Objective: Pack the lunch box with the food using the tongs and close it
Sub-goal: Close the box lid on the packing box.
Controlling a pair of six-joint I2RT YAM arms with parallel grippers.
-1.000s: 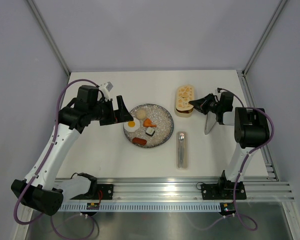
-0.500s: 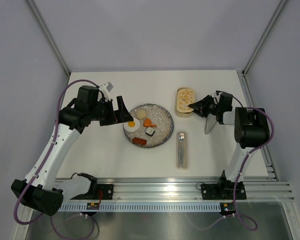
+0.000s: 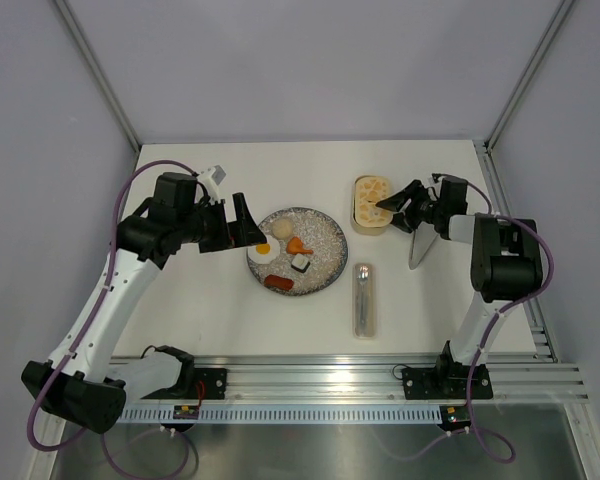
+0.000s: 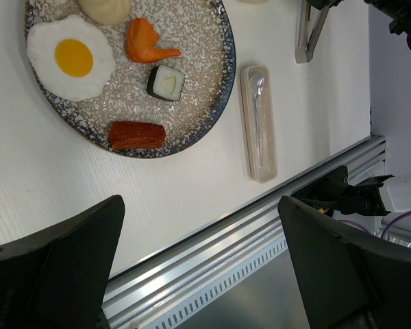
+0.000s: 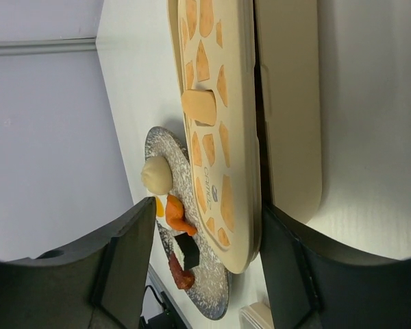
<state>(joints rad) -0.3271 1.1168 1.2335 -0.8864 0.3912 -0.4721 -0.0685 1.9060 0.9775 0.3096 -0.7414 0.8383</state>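
The cream lunch box [image 3: 370, 205] stands right of the plate, its yellow-patterned lid [image 5: 212, 123] lying on the tub [image 5: 291, 137] with a dark gap along one edge. My right gripper [image 3: 392, 203] is at the box's right side, open, its fingers either side of the lid's rim [image 5: 207, 209] without squeezing it. The silver tongs [image 3: 420, 246] lie on the table right of the box. The food sits on the speckled plate [image 4: 212, 103]: fried egg [image 4: 68, 58], orange piece [image 4: 147, 42], sushi roll [image 4: 166, 82], sausage [image 4: 137, 135], bun [image 4: 104, 8]. My left gripper [image 3: 248, 225] hangs open and empty left of the plate.
A long clear cutlery case [image 3: 364, 298] lies in front of the box, between the plate and the tongs. The metal rail [image 3: 360, 380] runs along the table's near edge. Grey walls close off the back and sides.
My right gripper has opened and let go of the lid, which dropped from a raised tilt onto the box. The left arm has not moved.
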